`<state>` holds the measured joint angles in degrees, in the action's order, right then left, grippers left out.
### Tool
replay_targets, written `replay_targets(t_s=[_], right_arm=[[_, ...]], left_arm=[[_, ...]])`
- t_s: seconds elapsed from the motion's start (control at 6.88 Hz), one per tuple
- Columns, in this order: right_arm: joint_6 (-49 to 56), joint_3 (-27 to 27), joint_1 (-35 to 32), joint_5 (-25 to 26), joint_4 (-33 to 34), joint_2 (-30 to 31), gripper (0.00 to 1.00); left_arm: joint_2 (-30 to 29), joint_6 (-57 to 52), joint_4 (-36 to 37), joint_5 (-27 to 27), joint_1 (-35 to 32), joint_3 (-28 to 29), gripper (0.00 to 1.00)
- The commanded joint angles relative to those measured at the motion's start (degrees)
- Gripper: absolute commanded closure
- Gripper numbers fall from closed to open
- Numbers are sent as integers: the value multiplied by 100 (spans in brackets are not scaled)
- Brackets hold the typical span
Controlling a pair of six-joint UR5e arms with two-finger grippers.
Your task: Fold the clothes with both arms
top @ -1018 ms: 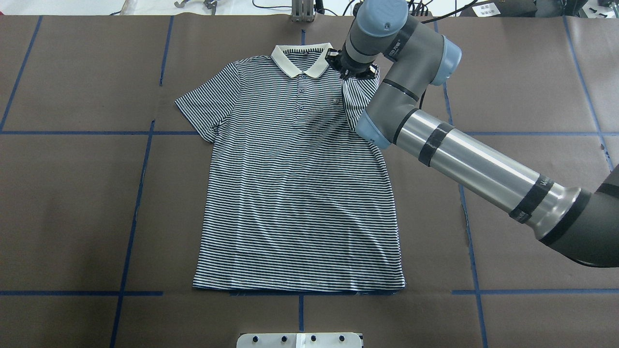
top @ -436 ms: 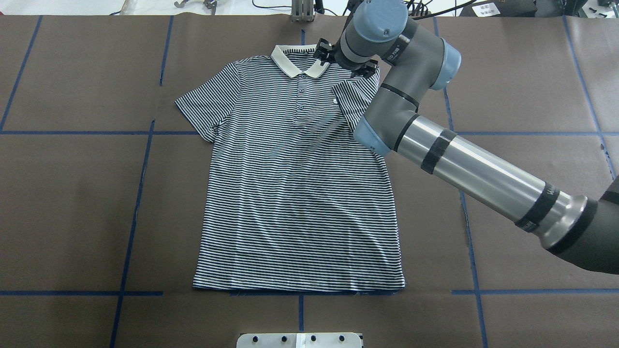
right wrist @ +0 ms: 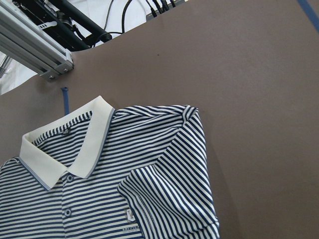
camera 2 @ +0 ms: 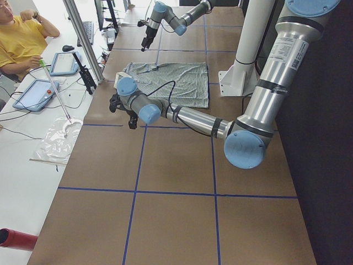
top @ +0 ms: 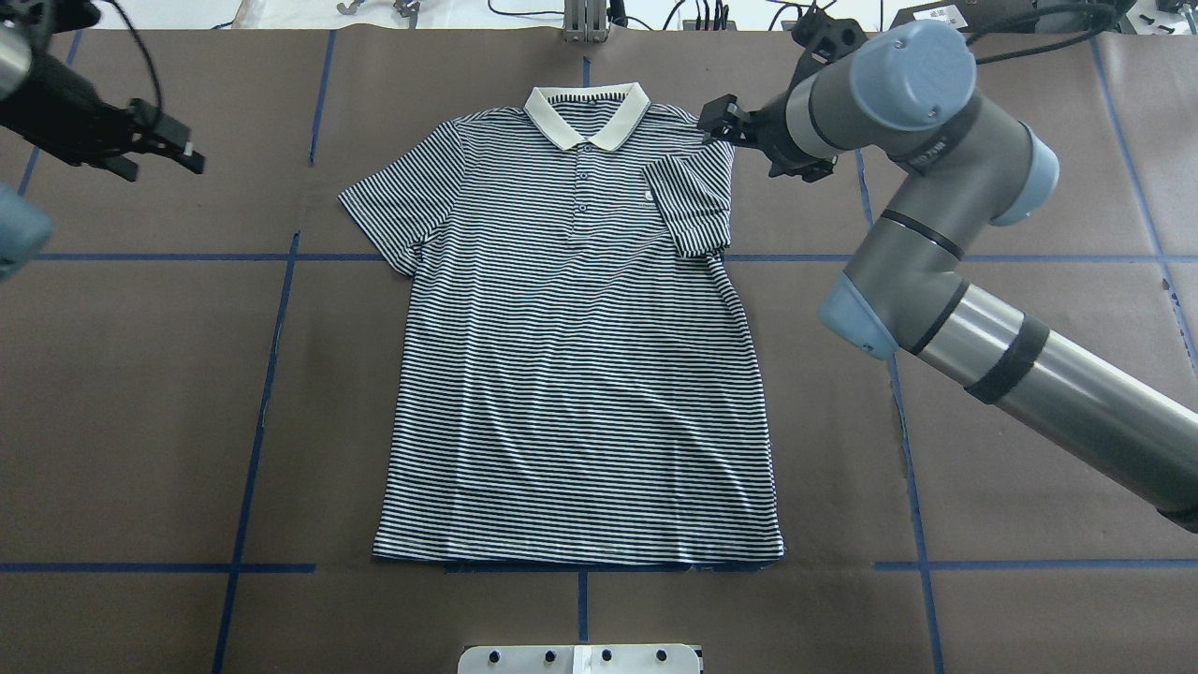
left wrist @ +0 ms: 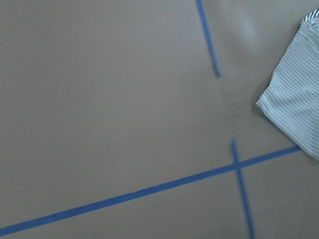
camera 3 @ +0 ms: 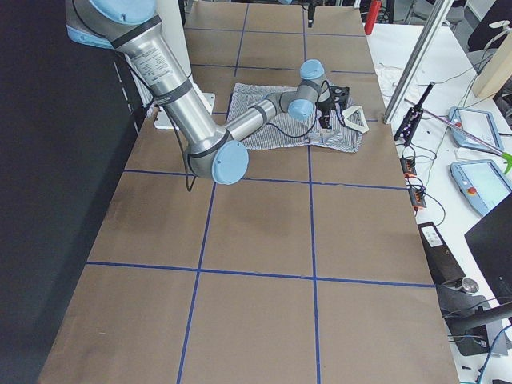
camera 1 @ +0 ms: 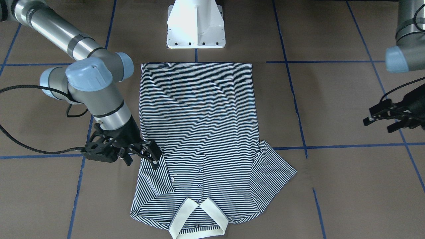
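Shirt: the polo shirt [top: 580, 374] lies flat and face up on the bench [top: 140, 393]. Its long axis runs near to far, with the collar [top: 585, 117] at the far end and the hem at the near end.
Sleeves: the right sleeve [top: 693, 206] is folded in over the chest, beside the placket. The left sleeve [top: 398, 211] is spread out flat to the left.
Key relation: the spread sleeve lies to the right of the left gripper [camera 1: 378, 119], across bare bench and well apart from it. That gripper is the nearer one to it, and the left wrist view catches the sleeve's corner at its right edge.
Left gripper: its jaws are apart and it holds nothing. It hangs above the bench at the far left.
Right gripper: the right gripper [camera 1: 141, 157] has its jaws spread and is empty. It sits just beside the shirt's right shoulder, at the edge of the folded sleeve.
Likely next: folding the left sleeve in, probably by the left arm.
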<state>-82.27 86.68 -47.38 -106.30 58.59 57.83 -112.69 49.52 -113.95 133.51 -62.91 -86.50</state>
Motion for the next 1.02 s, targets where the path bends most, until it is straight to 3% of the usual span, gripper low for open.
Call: replay_targets(t_s=[0.0, 0.15, 0.44, 0.73, 0.87], right_arm=[[-8, 436, -70, -93, -110, 491, 0], [-17, 647, -61, -93, -111, 684, 0], [-17, 614, -52, -75, -111, 721, 0], [-17, 649, -52, -84, -111, 738, 0], [-17, 658, -52, -75, -111, 730, 0]], left_arm=[[-742, 1050, -92, -1061, 683, 672, 1], [-1094, 1059, -205, -1804, 910, 1243, 6], [-1299, 1059, -1108, -1943, 974, 2152, 13], [-1370, 1068, -1129, -2143, 1218, 2250, 18], [-1396, 1068, -1138, -2232, 1246, 2260, 27]])
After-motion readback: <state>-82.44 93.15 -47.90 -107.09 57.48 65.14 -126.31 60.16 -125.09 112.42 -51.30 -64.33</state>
